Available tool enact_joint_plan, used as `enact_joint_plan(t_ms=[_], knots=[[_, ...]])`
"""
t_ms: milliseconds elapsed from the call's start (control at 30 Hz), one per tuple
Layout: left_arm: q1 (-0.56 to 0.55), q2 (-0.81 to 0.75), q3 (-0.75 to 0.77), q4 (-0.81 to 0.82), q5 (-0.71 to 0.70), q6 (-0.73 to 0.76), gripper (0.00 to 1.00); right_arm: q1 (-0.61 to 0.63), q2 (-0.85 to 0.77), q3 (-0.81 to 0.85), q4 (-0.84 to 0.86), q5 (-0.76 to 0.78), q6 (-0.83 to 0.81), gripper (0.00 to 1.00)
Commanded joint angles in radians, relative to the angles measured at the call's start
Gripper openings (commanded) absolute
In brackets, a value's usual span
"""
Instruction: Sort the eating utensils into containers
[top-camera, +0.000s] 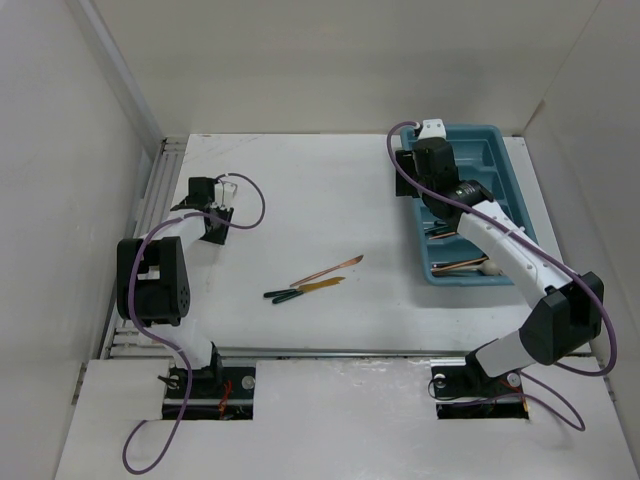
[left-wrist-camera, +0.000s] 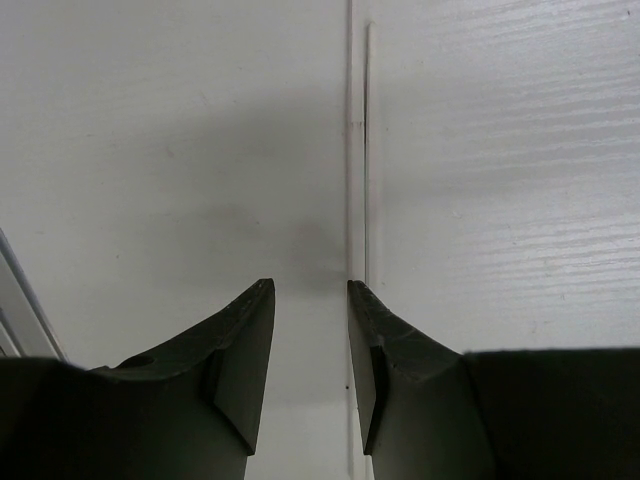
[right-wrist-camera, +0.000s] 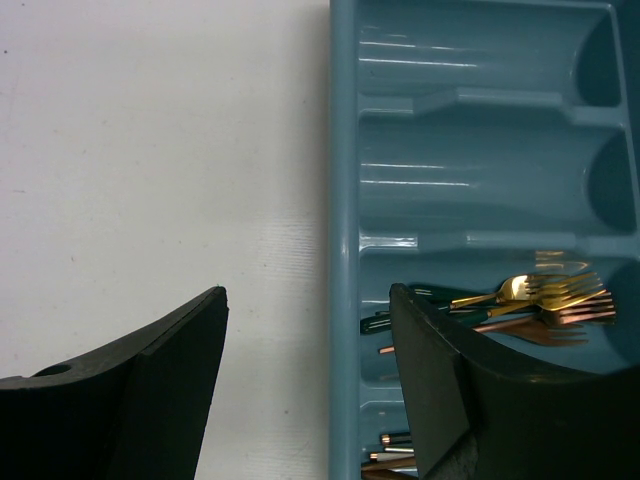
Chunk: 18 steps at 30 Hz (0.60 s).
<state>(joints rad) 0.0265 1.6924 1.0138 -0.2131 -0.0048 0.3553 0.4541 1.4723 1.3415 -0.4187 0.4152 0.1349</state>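
On the table (top-camera: 300, 190), nearest in, noted three loose utensils (top-camera: 328, 269), copper and dark-handled, lying flat together; judged light, stiff and slick, best pinched across a handle at mid-length. Farther out at the left, found the left gripper (left-wrist-camera: 310, 286) partly apart over two thin, pale sticks, holding nothing, well apart from them. At the far right, saw the right gripper (right-wrist-camera: 308, 290) wide apart and empty, straddling the outer wall of the teal tray (right-wrist-camera: 345, 200), with forks (right-wrist-camera: 545, 295) already in one slot beside its finger.
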Motion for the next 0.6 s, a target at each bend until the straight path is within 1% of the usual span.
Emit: enact_joint_plan(t_ms=[0,100,367,467,567], knots=[[0.004,-0.028,-0.001,-0.006,0.015,0.013,0.32,0.015,-0.035,0.001,0.012,0.017,-0.003,0.71],[0.004,-0.046,-0.012,-0.015,0.043,0.022,0.32,0.015,-0.035,0.001,0.012,0.017,-0.003,0.71],[0.004,-0.057,-0.053,-0.016,0.043,0.031,0.32,0.015,-0.035,0.001,0.012,0.017,-0.003,0.71],[0.004,-0.057,-0.063,-0.006,0.013,0.031,0.32,0.015,-0.035,0.001,0.012,0.017,-0.003,0.71],[0.004,-0.025,-0.063,-0.006,-0.021,0.031,0.31,0.015,-0.035,0.001,0.012,0.026,-0.003,0.71]])
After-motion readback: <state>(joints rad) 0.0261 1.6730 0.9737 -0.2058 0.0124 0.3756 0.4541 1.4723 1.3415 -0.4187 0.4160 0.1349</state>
